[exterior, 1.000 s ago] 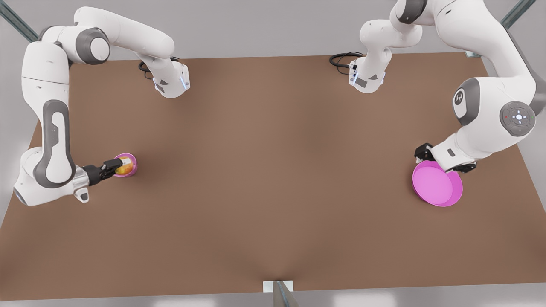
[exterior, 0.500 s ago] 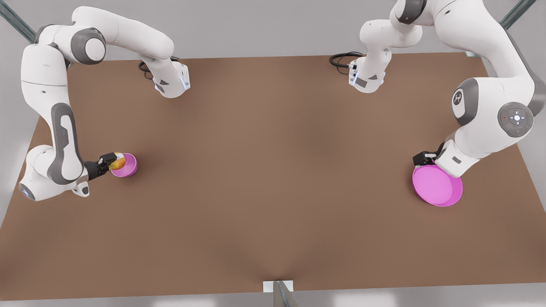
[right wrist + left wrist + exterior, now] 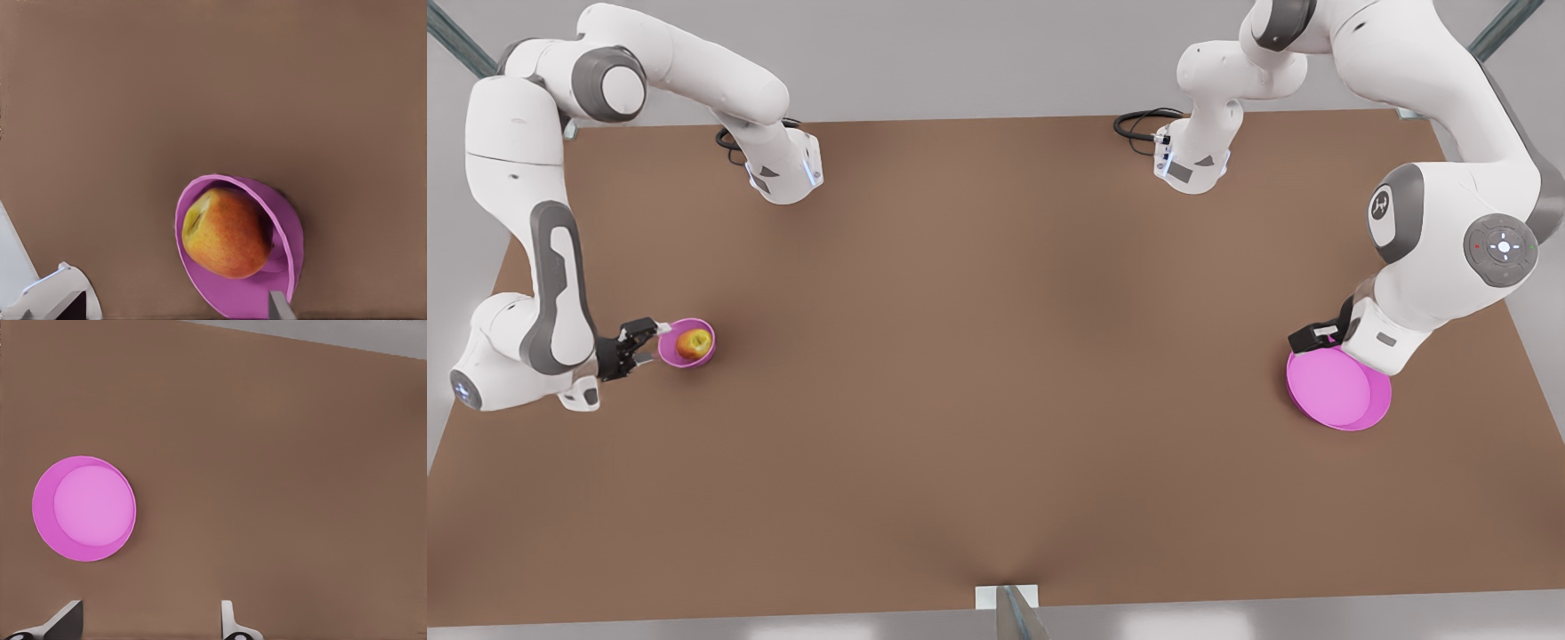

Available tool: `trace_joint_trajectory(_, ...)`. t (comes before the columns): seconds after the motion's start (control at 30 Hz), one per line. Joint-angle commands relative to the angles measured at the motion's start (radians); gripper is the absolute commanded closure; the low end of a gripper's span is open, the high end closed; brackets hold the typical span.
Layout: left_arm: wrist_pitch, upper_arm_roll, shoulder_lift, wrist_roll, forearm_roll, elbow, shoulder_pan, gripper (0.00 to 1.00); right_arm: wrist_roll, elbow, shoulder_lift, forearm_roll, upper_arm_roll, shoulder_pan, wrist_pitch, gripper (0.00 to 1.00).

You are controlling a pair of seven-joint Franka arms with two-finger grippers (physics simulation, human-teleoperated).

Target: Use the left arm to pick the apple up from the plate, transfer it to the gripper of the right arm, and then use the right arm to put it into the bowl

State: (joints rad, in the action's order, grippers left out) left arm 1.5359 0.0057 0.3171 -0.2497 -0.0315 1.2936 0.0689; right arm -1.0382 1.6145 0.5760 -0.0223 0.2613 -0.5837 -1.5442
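Observation:
The apple [image 3: 694,343] [image 3: 227,232] lies inside the small deep pink bowl [image 3: 704,361] [image 3: 288,233] at the front view's left. My right gripper [image 3: 643,345] [image 3: 172,300] hangs open just beside the bowl, on its outer side, with nothing between its fingers. At the front view's right, the wide pink plate [image 3: 1334,391] [image 3: 83,509] has nothing on it. My left gripper [image 3: 1313,339] [image 3: 150,620] is open above the plate's far edge, holding nothing.
The brown table [image 3: 996,373] stretches bare between bowl and plate. Both arm bases [image 3: 783,173] [image 3: 1192,164] stand at the far edge with black cables beside them. A small bracket [image 3: 1007,600] sits at the near edge.
My right gripper opened, left the apple in the bowl and drew back toward the front view's left. The left arm barely shifted over the plate.

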Motion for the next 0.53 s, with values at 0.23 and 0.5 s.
trace_joint_trajectory(0.23, 0.02, -0.009, 0.019, -0.033, 0.001, -0.002, 0.005, 0.0, 0.562, -0.441, -0.162, 0.206, 0.276, 0.235, 0.079, 0.0)
trace_joint_trajectory(0.5, 0.016, -0.016, 0.016, 0.009, 0.007, -0.008, 0.014, 0.0, 1.03, -0.193, -0.436, 0.015, -0.294, 0.627, 0.001, 0.0)
